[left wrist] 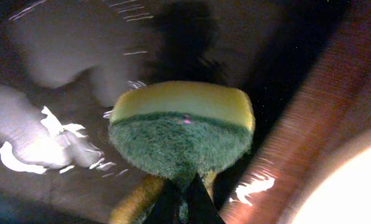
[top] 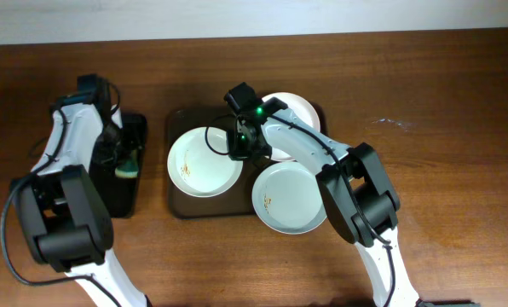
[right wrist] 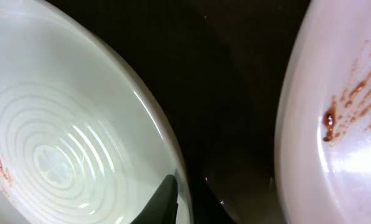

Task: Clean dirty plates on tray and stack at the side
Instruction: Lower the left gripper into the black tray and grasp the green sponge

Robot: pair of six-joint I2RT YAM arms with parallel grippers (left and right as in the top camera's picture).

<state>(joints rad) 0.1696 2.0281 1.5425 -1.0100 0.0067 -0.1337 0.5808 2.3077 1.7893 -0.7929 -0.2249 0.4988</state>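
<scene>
Far left, the left hand (left wrist: 182, 198) sits over the black tray (top: 133, 194), pinched onto a yellow-and-green sponge (left wrist: 182, 127). So I'd say we're right at the start of scrubbing: sponge loaded, and all three plates are specked and on the brown tray (top: 184, 207).

The left white plate (top: 204, 162) fills the tray's left half. The right hand (top: 239, 143) grips its right rim, at the dark gap between plates. Both fingers show in its wrist view, closed on the rim.

The far white plate (top: 301, 111) and the near white plate (top: 290, 198) sit right of that, and the near one hangs over the tray's near rim.

Next move, I reckon: the right hand keeps the left plate steady and the sponge comes across. It's tight between the plates, but the bare table (top: 441, 111) on the right looks good for stacking.
</scene>
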